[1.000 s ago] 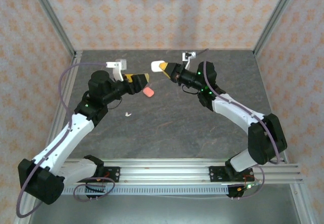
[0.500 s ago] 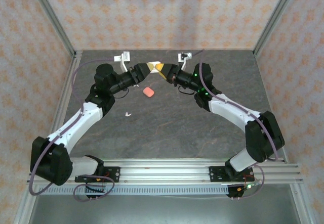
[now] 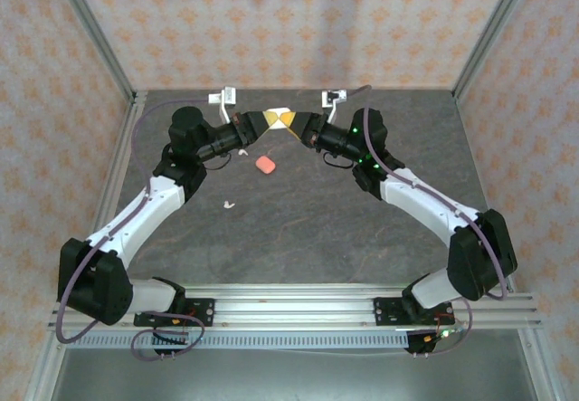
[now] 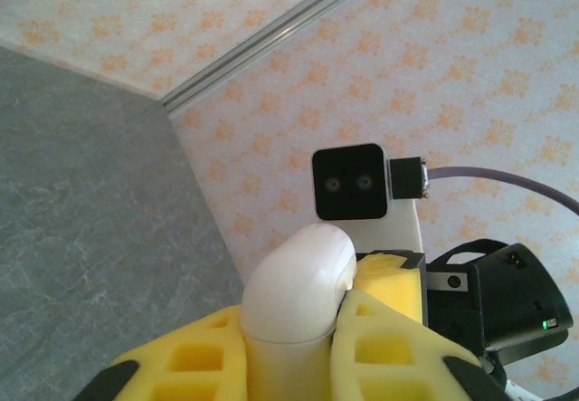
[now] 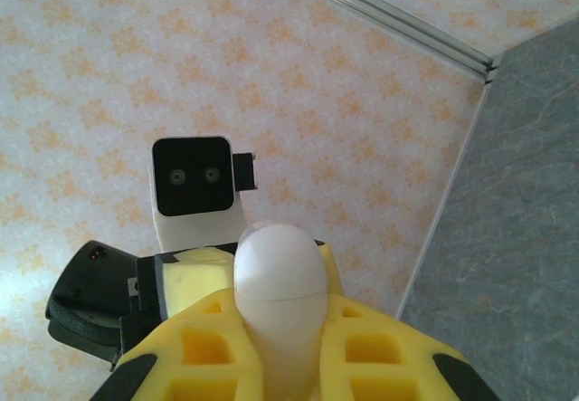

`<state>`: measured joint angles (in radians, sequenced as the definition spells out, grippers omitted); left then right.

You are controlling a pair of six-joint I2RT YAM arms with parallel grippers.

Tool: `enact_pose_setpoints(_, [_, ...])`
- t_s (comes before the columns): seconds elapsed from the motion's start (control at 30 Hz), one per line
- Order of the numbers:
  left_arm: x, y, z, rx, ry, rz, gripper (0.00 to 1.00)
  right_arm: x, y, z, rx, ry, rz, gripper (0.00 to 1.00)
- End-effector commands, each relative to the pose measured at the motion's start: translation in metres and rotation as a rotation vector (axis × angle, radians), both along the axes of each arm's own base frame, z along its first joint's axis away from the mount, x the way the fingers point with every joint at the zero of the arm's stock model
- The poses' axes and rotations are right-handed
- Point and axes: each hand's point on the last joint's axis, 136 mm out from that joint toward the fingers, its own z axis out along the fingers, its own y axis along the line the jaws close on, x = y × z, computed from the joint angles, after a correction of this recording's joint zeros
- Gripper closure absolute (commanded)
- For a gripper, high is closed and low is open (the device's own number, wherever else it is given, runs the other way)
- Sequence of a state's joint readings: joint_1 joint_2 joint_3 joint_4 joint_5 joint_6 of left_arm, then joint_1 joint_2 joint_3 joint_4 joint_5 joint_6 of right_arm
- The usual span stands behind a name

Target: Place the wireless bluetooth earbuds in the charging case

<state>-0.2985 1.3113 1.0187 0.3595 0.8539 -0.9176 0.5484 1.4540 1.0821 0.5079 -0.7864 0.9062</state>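
A white charging case [image 3: 280, 114] is held above the far middle of the table, between both grippers. My right gripper [image 3: 289, 121] is shut on it from the right, and in the right wrist view the egg-shaped case [image 5: 279, 265] stands between the yellow pads [image 5: 204, 347]. My left gripper [image 3: 270, 119] meets it from the left. There the case [image 4: 294, 274] sits pressed between the left pads [image 4: 194, 365], its rounded top leaning right. A tiny white earbud [image 3: 230, 205] lies on the table, left of centre.
A coral-pink pebble-like case [image 3: 265, 164] lies on the grey table [image 3: 308, 229] just below the grippers. A small white piece [image 3: 242, 152] lies under the left arm. Patterned walls and metal corner posts [image 3: 93, 39] enclose the table.
My left gripper has swung up and right from above the pink case to the right gripper and closed its pads round the white case. The right gripper has barely moved.
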Motion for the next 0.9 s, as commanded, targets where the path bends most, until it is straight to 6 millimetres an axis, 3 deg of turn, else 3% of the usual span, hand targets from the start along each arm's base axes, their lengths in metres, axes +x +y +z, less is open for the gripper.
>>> enact_pose_setpoints(0.0, [-0.019,0.0,0.024,0.031,-0.093,-0.034,0.59,-0.008,-0.002,0.02,-0.04,-0.094,-0.001,1.0])
enact_pose_setpoints(0.07, [-0.022,0.001,0.024,0.03,-0.097,-0.033,0.53,-0.008,-0.002,0.023,-0.032,-0.102,-0.003,1.0])
enact_pose_setpoints(0.17, [-0.024,0.0,0.026,0.029,-0.106,-0.039,0.54,-0.008,-0.002,0.026,-0.013,-0.103,0.001,1.0])
enact_pose_setpoints(0.33, [-0.026,-0.008,0.027,0.037,-0.115,-0.065,0.69,-0.011,-0.003,0.025,-0.002,-0.095,0.006,1.0])
enact_pose_setpoints(0.5, [-0.028,-0.013,0.029,0.041,-0.121,-0.08,0.93,-0.012,-0.008,0.024,-0.018,-0.099,-0.017,0.99])
enact_pose_setpoints(0.53, [-0.029,-0.013,0.029,0.051,-0.126,-0.083,1.0,-0.011,-0.008,0.022,-0.032,-0.096,-0.025,0.98])
enact_pose_setpoints(0.7, [-0.051,-0.019,0.022,0.198,-0.231,-0.145,1.0,-0.011,-0.012,0.013,-0.168,-0.102,-0.044,0.76])
enact_pose_setpoints(0.87, [-0.078,-0.021,0.012,0.384,-0.426,-0.202,1.0,-0.009,-0.011,-0.006,-0.235,-0.05,-0.019,0.7])
